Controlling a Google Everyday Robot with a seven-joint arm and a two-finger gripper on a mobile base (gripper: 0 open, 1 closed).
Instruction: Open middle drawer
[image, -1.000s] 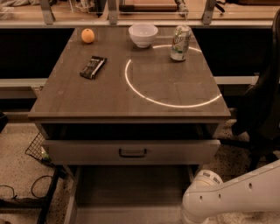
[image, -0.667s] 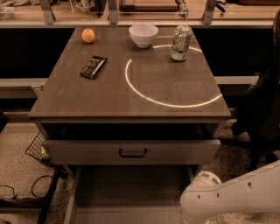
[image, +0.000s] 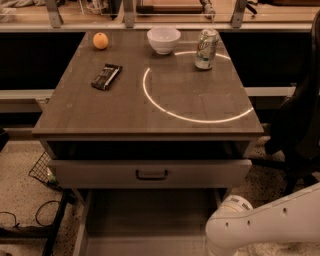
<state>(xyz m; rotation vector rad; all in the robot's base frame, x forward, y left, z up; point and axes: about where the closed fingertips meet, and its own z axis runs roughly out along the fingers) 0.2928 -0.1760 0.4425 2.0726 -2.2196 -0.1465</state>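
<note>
Wide shallow grey-taupe middle drawer (image: 150, 217) stands well extended; task judged nearly complete. The hand is out of view, past the white arm (image: 270, 225) right of the drawer; grip state cannot be told.

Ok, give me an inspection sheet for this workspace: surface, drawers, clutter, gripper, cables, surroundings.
Surface: brown cabinet top, with a bright ring of light reflected on it.
Job's things: middle drawer pulled partly out, nothing on its loop handle; lower drawer out further.
Clutter: orange, white bowl, can, snack bar.
Gripper: not in view; only the white arm shows, lower right.
Cables: dark cable on the floor, left.
Surroundings: wire basket, dark chair.
</note>
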